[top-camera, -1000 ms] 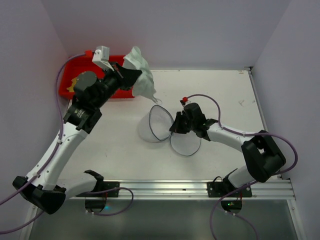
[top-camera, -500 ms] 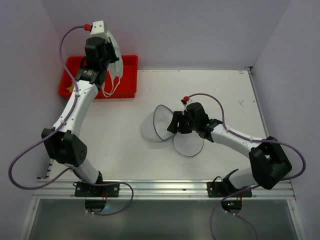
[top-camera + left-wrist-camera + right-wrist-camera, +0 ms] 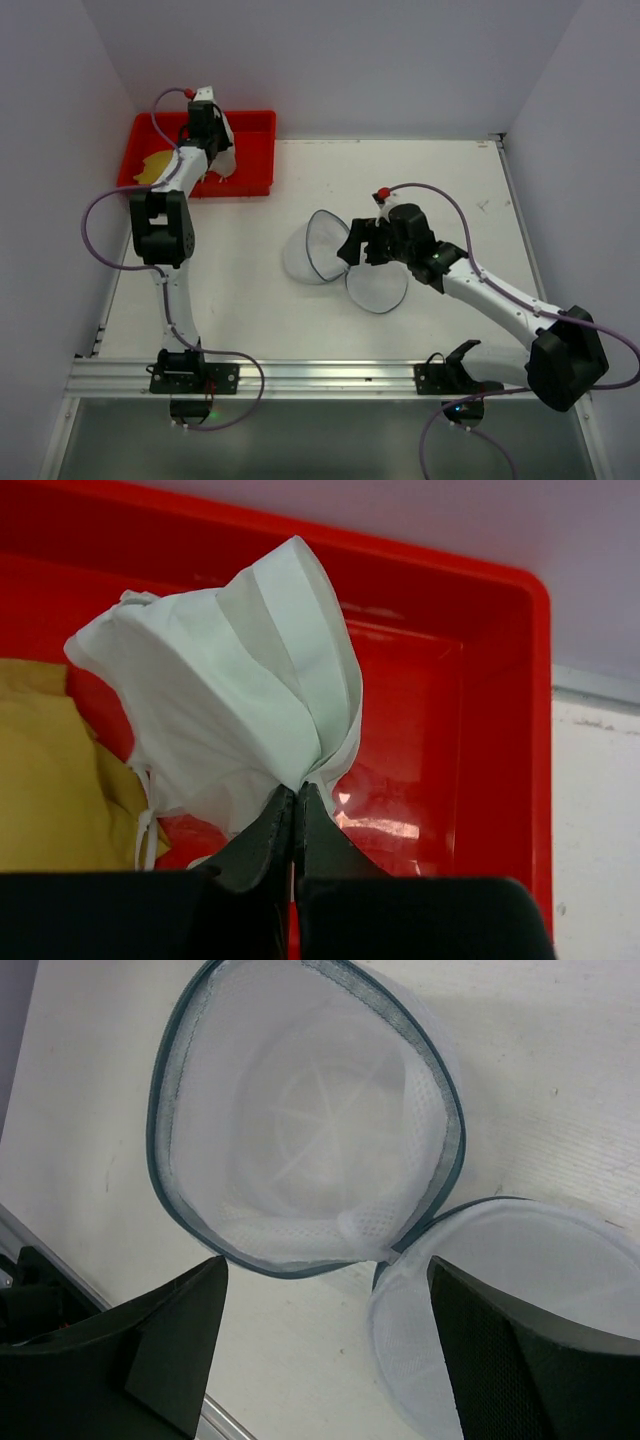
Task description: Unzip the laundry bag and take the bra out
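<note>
The bra (image 3: 250, 680), seemingly light and floppy, is pinched at a fold by the left gripper (image 3: 295, 800) near the desk's far-left corner, while the right gripper (image 3: 325, 1295) is spread open.

No legible text, label, brand, number or sign on anything in view.

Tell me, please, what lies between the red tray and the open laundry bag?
Nothing: the top view shows only bare white table between the red tray and the laundry bag.

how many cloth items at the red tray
2: white bra pinched in the left tool over the red tray; yellow cloth lying inside it. More may be hidden.
</note>
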You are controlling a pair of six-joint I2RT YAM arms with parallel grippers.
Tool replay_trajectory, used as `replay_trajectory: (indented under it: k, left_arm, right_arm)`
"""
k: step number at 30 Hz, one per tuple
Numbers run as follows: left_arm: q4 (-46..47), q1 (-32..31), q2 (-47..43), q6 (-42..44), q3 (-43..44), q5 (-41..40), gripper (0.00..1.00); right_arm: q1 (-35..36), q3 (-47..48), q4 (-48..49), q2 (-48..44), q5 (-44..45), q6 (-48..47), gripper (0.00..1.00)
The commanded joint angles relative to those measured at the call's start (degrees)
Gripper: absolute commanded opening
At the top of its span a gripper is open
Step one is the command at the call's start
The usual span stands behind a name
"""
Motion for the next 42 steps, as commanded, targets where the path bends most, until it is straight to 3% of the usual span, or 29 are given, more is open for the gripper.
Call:
replay_trajectory:
  k: [1,6,7,8,10,11,14,15,19,22,28,34,42]
  left_arm:
    - [2.62,-0.15,3.56,-1.86,3.20,4.69,0.00]
    - [-1.07,-0.76,7.35,-2.31,4.78,5.41,0.01]
    - [-2.12,-0.85,7.71,-2.14,5.04,6.80,0.09]
    - [-2.39,-0.94,7.36,-1.96,4.87,6.90,0.30]
    - [-2.66,-1.55,4.83,-1.79,4.17,6.82,0.50]
    - [-2.66,-1.82,3.42,-1.70,3.30,6.73,0.68]
    - [-3.36,-2.87,-2.56,-2.22,1.89,8.04,0.89]
    - [-3.80,-3.74,-4.14,-2.31,1.53,8.31,0.92]
    - [-8.45,-7.08,-15.02,-3.89,-2.15,8.49,0.94]
    - [-9.51,-10.60,-23.89,-6.34,-10.05,8.14,0.93]
    - [-7.77,-17.37,-39.28,-11.97,-35.24,9.97,0.82]
    - [-3.46,-22.55,-45.37,-14.79,-48.99,12.96,0.78]
    - [0.85,-27.30,-46.09,-18.13,-59.02,10.86,0.75]
  right_arm:
    - [-0.27,0.71,-1.02,0.04,1.61,-1.17,0.83]
    - [-0.35,2.29,-1.20,2.33,0.29,-1.09,0.83]
    - [-0.27,2.38,-1.20,2.42,0.55,-1.09,0.84]
    - [-0.27,2.38,-1.29,2.34,0.90,-1.09,0.83]
    - [-0.35,1.95,-1.37,1.81,2.83,-1.17,0.84]
    - [-0.27,1.68,-1.38,1.02,3.62,-1.09,0.84]
    - [-0.27,0.72,-1.73,-0.56,6.18,-0.73,0.86]
    - [-0.35,0.10,-1.73,-1.44,6.96,-0.39,0.87]
    - [-1.14,-0.95,-4.26,-3.46,12.06,1.28,0.88]
    - [-3.94,-2.36,-6.03,-3.99,13.22,3.48,0.89]
    - [-10.10,-8.07,-7.61,-5.57,12.07,9.11,0.90]
    - [-17.74,-14.13,-7.96,-8.03,9.26,12.36,0.90]
    - [-19.07,-17.83,-8.76,-9.36,6.62,14.65,0.89]
